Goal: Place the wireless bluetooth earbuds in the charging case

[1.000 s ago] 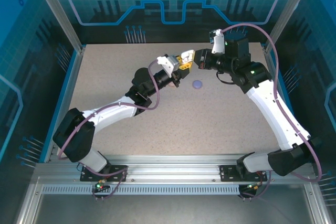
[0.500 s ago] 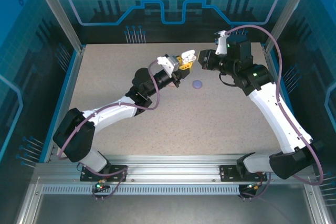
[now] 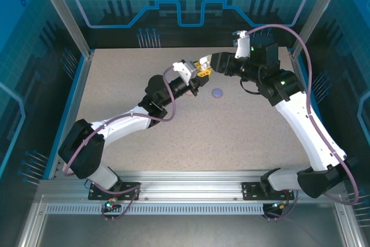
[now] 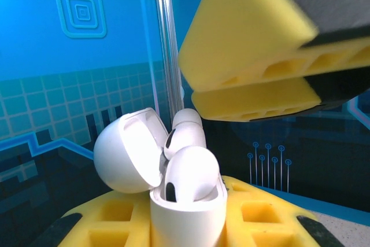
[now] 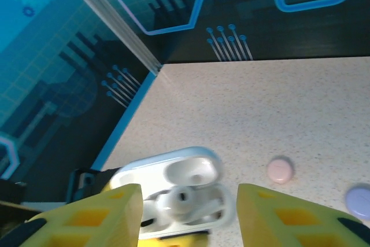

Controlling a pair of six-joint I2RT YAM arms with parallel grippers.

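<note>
My left gripper (image 4: pixel 188 227) is shut on the white charging case (image 4: pixel 186 215) and holds it upright above the table, with its lid (image 4: pixel 124 154) swung open to the left. Two white earbuds (image 4: pixel 191 174) sit in the case's wells with their heads sticking up. The right gripper's yellow fingers (image 4: pixel 248 39) hover just above them. In the right wrist view my right gripper (image 5: pixel 188 215) stands open over the case (image 5: pixel 191 169), with one finger on each side and the earbuds (image 5: pixel 184 198) between, touching neither. From above, the two grippers meet at the back centre (image 3: pixel 205 67).
A small round pink object (image 5: pixel 280 170) and a purple one (image 5: pixel 359 199) lie on the speckled table (image 5: pixel 277 102) behind the case; the purple one also shows from above (image 3: pixel 217 92). Transparent blue walls and an aluminium post (image 4: pixel 165 44) stand close behind.
My right gripper has gone from shut to open just above the case and shifted slightly left. The left arm has held the case still.
</note>
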